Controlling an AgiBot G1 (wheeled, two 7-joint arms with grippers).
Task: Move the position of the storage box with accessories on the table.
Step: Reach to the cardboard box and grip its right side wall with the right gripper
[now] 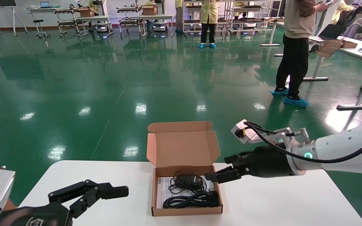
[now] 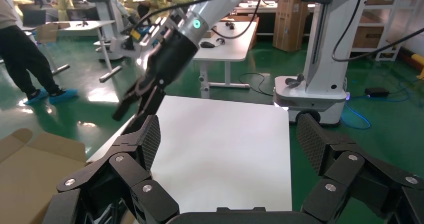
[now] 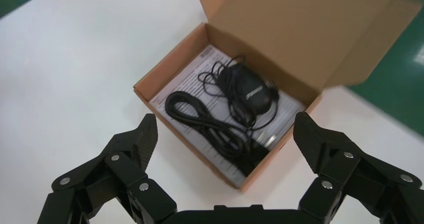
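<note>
Black right gripper (image 1: 214,176) spread wide, jaws apart, hovering just beside the box's (image 1: 187,212) right wall near the rear corner; whether touching, cannot tell. Straddles that side of the box in the right wrist view, gripping nothing. Box sits mid-table (image 1: 278,201), lid (image 1: 183,147) hinged at the far edge and standing open, mouth facing up, long axis running left to right. Inside: coiled cables (image 1: 190,199), a black mouse (image 3: 252,89), a printed sheet (image 1: 162,191) beneath. Left gripper (image 1: 105,191) high over the table's near-left corner, also open, well apart from the box.
</note>
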